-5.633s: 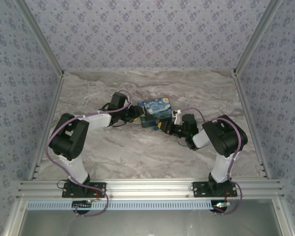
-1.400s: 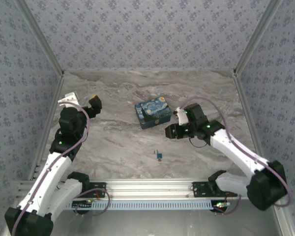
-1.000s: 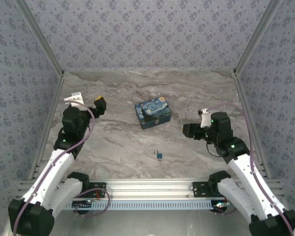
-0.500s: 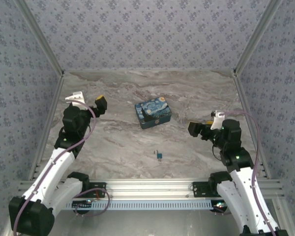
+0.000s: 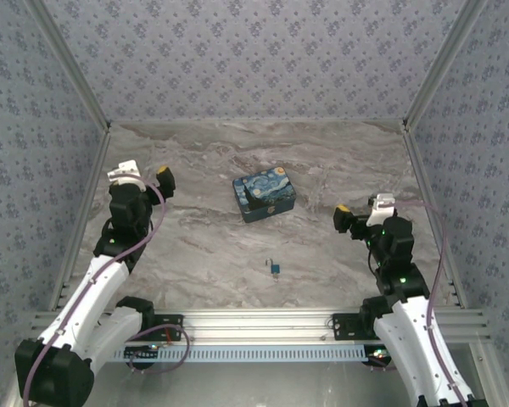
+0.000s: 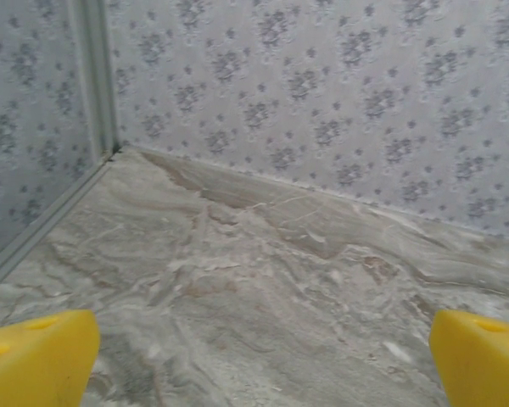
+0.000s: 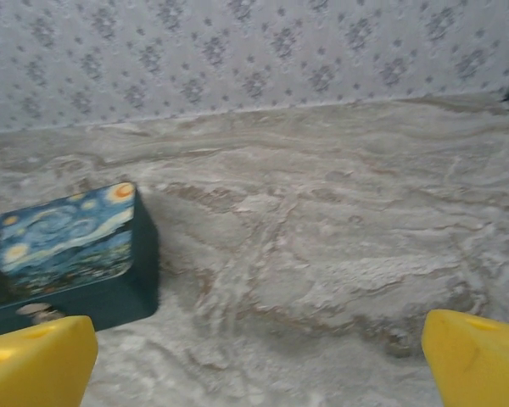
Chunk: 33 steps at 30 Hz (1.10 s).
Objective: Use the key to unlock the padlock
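Note:
The tiny blue-teal padlock (image 5: 274, 269) lies on the marble table (image 5: 204, 254), in front of the starry-night box, with a thin silvery bit at its top left. I cannot make out the key as a separate thing. My left gripper (image 5: 159, 179) hangs over the far left of the table, well away from the padlock. In the left wrist view the left gripper (image 6: 259, 369) is open, with bare marble between its yellow fingertips (image 6: 36, 360). My right gripper (image 5: 345, 217) is off to the padlock's right. The right gripper (image 7: 254, 369) is open and holds nothing.
The blue-and-yellow starry-night box (image 5: 264, 196) stands mid-table; its corner (image 7: 64, 246) sits left of the right gripper's fingers. Patterned walls with aluminium rails close in the table on the left, right and back.
Both grippers were at the box 5.6 s ago and have since drawn away to the sides. Over the last second the right gripper swung further right; the padlock has stayed put.

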### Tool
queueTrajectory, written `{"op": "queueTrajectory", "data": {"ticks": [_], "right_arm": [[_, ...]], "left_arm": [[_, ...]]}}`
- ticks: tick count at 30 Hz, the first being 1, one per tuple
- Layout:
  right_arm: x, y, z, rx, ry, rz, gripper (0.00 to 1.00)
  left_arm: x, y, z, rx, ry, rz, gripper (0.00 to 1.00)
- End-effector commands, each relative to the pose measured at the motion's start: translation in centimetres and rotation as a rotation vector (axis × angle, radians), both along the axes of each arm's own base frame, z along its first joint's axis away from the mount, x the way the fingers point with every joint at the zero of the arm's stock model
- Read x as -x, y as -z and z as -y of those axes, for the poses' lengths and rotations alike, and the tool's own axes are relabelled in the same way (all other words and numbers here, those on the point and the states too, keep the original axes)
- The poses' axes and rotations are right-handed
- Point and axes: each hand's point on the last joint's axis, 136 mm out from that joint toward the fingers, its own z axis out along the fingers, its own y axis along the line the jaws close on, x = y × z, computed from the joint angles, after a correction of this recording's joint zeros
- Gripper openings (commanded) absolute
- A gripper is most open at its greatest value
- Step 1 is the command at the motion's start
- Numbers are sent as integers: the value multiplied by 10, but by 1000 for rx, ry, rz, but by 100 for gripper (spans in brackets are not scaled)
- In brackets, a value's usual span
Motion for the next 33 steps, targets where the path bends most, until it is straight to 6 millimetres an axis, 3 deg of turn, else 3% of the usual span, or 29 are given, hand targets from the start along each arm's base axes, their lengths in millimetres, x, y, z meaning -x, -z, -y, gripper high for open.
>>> {"op": "queueTrajectory", "data": {"ticks": [1, 7, 17, 27, 33], "right_arm": [[-11, 0, 22, 60, 117, 81, 100], [-28, 40, 45, 46, 246, 29, 100], [-67, 82, 53, 94, 222, -15, 100], [-88, 82, 47, 156, 150, 31, 100], [-92, 100, 50, 144, 143, 58, 100]], "left_arm": [[6, 10, -20, -3, -95, -23, 99], [1, 35, -28, 2, -121, -83, 99], [-5, 75, -30, -52, -125, -193, 99], [-6, 91, -34, -115, -134, -231, 99], [-9, 104, -32, -128, -126, -270, 99]]}}
